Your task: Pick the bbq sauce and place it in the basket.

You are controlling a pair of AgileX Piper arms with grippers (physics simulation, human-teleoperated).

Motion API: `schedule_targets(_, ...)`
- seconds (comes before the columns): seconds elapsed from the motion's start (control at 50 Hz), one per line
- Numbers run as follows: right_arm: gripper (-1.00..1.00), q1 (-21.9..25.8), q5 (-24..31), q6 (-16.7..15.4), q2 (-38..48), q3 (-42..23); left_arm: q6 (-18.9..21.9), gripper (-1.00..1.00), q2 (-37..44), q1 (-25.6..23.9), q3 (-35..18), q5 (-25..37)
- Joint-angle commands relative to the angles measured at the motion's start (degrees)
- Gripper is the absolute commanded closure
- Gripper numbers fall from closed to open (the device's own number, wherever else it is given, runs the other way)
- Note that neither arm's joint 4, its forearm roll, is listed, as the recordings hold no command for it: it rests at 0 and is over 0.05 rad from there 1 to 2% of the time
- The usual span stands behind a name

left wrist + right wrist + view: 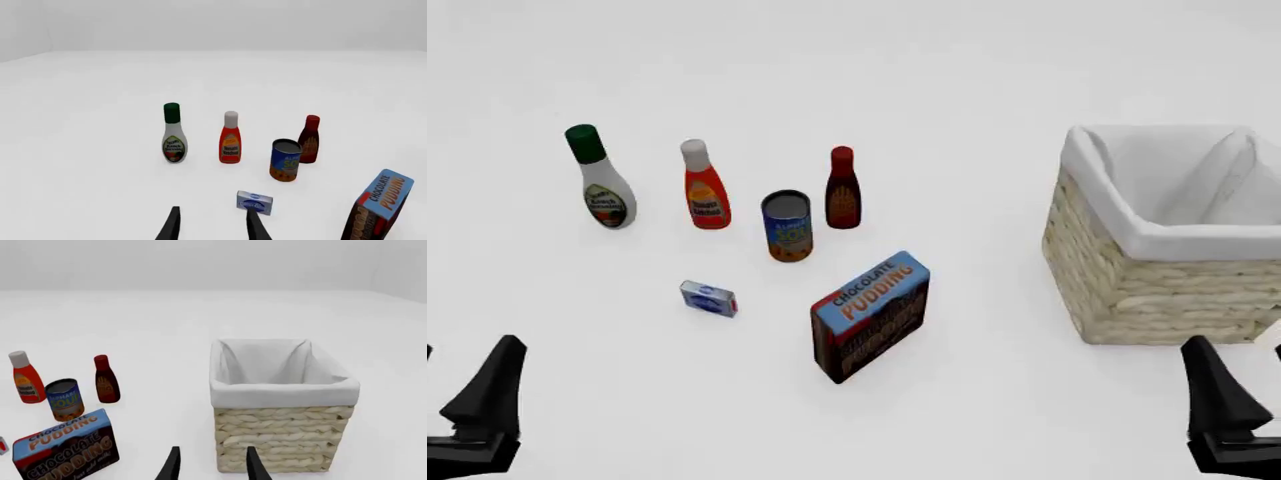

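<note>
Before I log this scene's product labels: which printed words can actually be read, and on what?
"CHOCOLATE PUDDING": on the pudding box; "Tomato Ketchup": on the orange-red bottle; "Ranch Dressing": on the white bottle.
Too blurred to read: the labels on the bbq sauce, the can and the small blue packet.
The basket bears no text.

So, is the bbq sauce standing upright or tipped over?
Upright: the bbq sauce stands on its base, red cap on top, on the table, outside the basket.
</note>
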Motion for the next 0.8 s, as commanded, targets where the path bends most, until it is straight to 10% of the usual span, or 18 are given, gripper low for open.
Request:
schedule_targets(0.02,-1.0,0.3,0.1,-0.2,0.1,0.0,0.0,-1.0,0.3,0.0,-0.1,-0.1)
schedule_targets(0.8,-1.0,5.5,0.3,-1.1,13.5,-14.7,0.0,-1.0,0.3,0.0,-0.1,-0.1)
